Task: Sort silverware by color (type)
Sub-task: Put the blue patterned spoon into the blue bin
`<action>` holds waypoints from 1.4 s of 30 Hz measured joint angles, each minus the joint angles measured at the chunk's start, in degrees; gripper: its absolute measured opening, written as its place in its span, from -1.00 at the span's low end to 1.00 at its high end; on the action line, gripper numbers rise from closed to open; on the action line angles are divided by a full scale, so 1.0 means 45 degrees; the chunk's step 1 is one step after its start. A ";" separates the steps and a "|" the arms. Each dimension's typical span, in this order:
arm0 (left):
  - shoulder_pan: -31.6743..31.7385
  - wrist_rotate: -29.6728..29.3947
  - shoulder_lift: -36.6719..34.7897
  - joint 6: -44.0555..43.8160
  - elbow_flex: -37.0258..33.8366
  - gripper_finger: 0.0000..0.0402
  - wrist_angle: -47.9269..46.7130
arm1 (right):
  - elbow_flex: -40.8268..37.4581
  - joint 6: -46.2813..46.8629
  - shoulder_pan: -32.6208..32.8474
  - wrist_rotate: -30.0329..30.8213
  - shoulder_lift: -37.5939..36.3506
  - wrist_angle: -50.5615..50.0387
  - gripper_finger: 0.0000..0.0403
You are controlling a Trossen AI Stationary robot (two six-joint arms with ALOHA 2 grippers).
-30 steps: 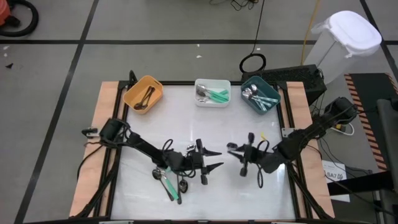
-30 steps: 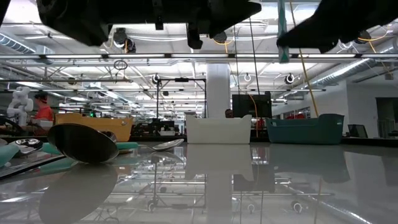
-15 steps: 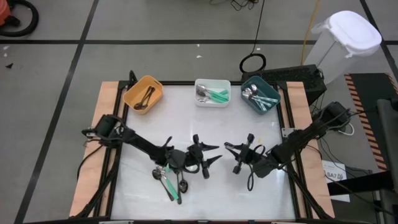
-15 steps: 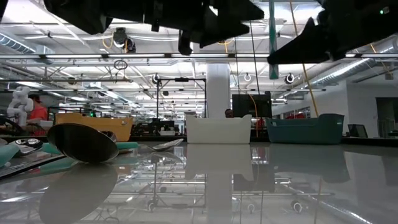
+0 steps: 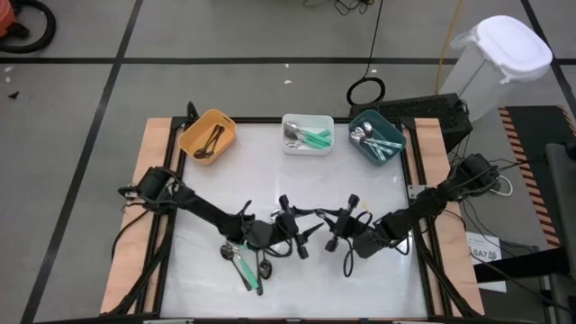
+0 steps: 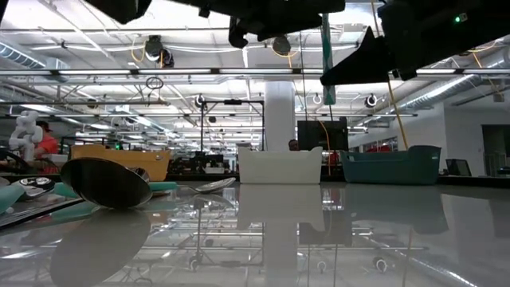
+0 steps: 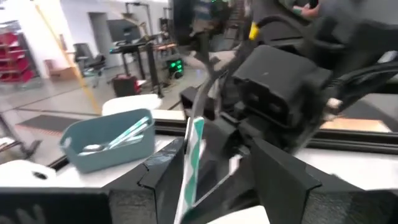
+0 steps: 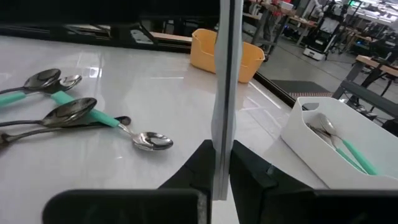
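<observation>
Mid-table handoff, well short of the white bin [image 5: 307, 134]: right gripper [image 5: 331, 232] is clamped on a white-and-green-handled spoon [image 8: 224, 93], left gripper [image 5: 301, 236] fingers apart around it—close left fully before right lets go.

Right tool [image 8: 221, 163] grips an upright spoon handle [image 8: 225, 93] above loose spoons [image 8: 81, 112]
</observation>
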 joint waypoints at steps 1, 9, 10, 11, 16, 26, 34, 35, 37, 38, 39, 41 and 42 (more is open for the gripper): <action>-0.0025 -0.0235 0.0006 -0.0019 0.0171 -0.08 -0.0267 | 0.0001 0.0072 -0.0017 0.0007 -0.0001 -0.0034 -0.87; 0.0095 -0.1678 0.0026 -0.0911 0.1215 -0.08 -0.2162 | -0.0004 -0.0027 -0.0038 0.0284 -0.0001 -0.0015 -0.87; 0.0095 -0.1693 0.0026 -0.0864 0.1284 -0.08 -0.2143 | -0.0004 -0.0024 -0.0043 0.0286 -0.0001 -0.0011 -0.87; 0.0105 -0.1749 0.0026 -0.0828 0.1323 -0.08 -0.2113 | -0.0004 -0.0028 -0.0043 0.0286 -0.0001 -0.0015 -0.87; 0.0126 -0.2117 0.0026 -0.0687 0.1331 -0.24 -0.2148 | -0.0004 -0.0028 -0.0038 0.0286 -0.0001 -0.0022 -0.87; 0.0023 -0.1840 0.0030 0.0271 0.1331 -0.91 -0.2203 | -0.0004 -0.0389 -0.0038 0.0257 -0.0005 -0.0290 -0.84; -0.0093 -0.0449 -0.0034 0.0560 0.1331 -0.90 -0.2117 | -0.0018 -0.0727 0.0166 -0.1302 -0.0842 -0.1040 -0.49; -0.0100 -0.0086 -0.0046 0.0575 0.1331 -0.90 -0.2103 | -0.0020 -0.0634 0.0161 -0.1771 -0.1081 -0.1349 -0.43; -0.0102 0.0715 -0.0047 0.0780 0.1331 -0.90 -0.2047 | -0.0023 -0.0321 0.0161 -0.3003 -0.1642 -0.2048 -0.33; -0.0094 0.1193 -0.0047 0.1005 0.1331 -0.90 -0.2026 | -0.0023 -0.0064 0.0161 -0.3701 -0.1912 -0.2410 -0.29; -0.0090 0.1815 -0.0047 0.1241 0.1331 -0.90 -0.2004 | -0.0023 0.0201 0.0161 -0.4474 -0.2170 -0.2707 -0.25; -0.0065 0.3192 -0.0053 0.1461 0.1331 -0.90 -0.1972 | -0.0023 0.0610 0.0161 -0.6039 -0.2562 -0.3180 -0.19; -0.0017 0.4149 -0.0057 0.1600 0.1331 -0.90 -0.1969 | -0.0023 0.0713 0.0161 -0.6763 -0.2649 -0.3223 -0.17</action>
